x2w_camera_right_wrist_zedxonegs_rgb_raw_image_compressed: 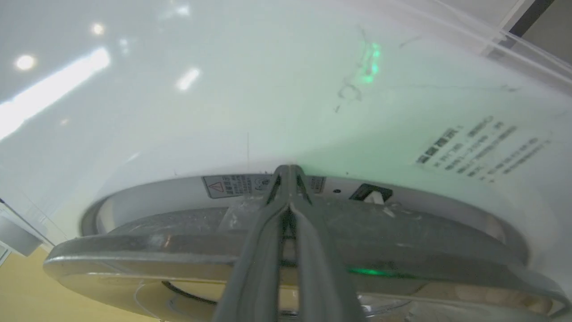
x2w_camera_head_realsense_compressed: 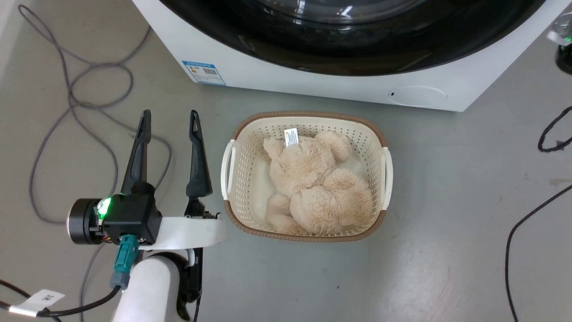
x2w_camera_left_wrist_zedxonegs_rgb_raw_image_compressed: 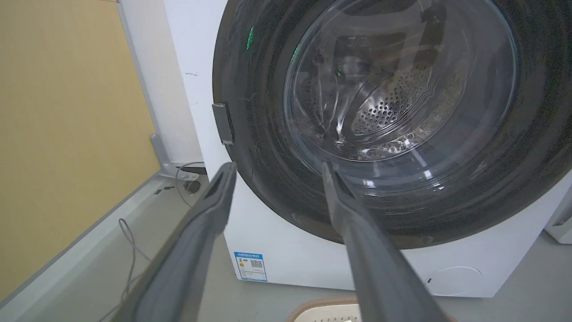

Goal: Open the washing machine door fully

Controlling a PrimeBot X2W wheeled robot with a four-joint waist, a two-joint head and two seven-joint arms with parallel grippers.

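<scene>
Door (x2w_camera_left_wrist_zedxonegs_rgb_raw_image_compressed: 389,210): round, with a glossy black ring (x2w_camera_left_wrist_zedxonegs_rgb_raw_image_compressed: 532,134) around a clear glass bowl (x2w_camera_left_wrist_zedxonegs_rgb_raw_image_compressed: 402,80). It is mounted on the front of the machine (x2w_camera_head_realsense_compressed: 313,85), which stands at the far edge of the floor (x2w_camera_head_realsense_compressed: 447,201) in the head view.
Door position: in the right wrist view the grey rim (x2w_camera_right_wrist_zedxonegs_rgb_raw_image_compressed: 178,252) stands off the white recess, and the latch slot (x2w_camera_right_wrist_zedxonegs_rgb_raw_image_compressed: 371,192) shows behind it. Judged ajar and far from fully open.
Hinge: a grey tab (x2w_camera_left_wrist_zedxonegs_rgb_raw_image_compressed: 222,123) sits at the ring's left edge and is judged to be the hinge. The free edge is then on the right.
Handling: judged rigid and fairly heavy, turning only about the hinge. The ring is glossy and likely slippery. The bowl is the fragile part.
Hold point: the rim at the free edge, beside the latch slot. Hook behind it and pull along the arc. Keep off the bowl.
Right gripper (x2w_camera_right_wrist_zedxonegs_rgb_raw_image_compressed: 289,172): fingers are pressed together with nothing seen between them. The tips reach past the rim toward the recess. Contact with the rim cannot be told.
Left gripper (x2w_camera_head_realsense_compressed: 170,112): fingers are spread and empty. It sits before the machine's lower left corner, pointing at the door and not touching it.
Risk: the door is judged to swing leftward, so the left gripper may lie in its path.
Basket (x2w_camera_head_realsense_compressed: 308,115): on the floor just before the machine, below the door. It holds a plush toy (x2w_camera_head_realsense_compressed: 313,179).
Cables (x2w_camera_head_realsense_compressed: 71,98): loose on the floor at the left and right edges.
</scene>
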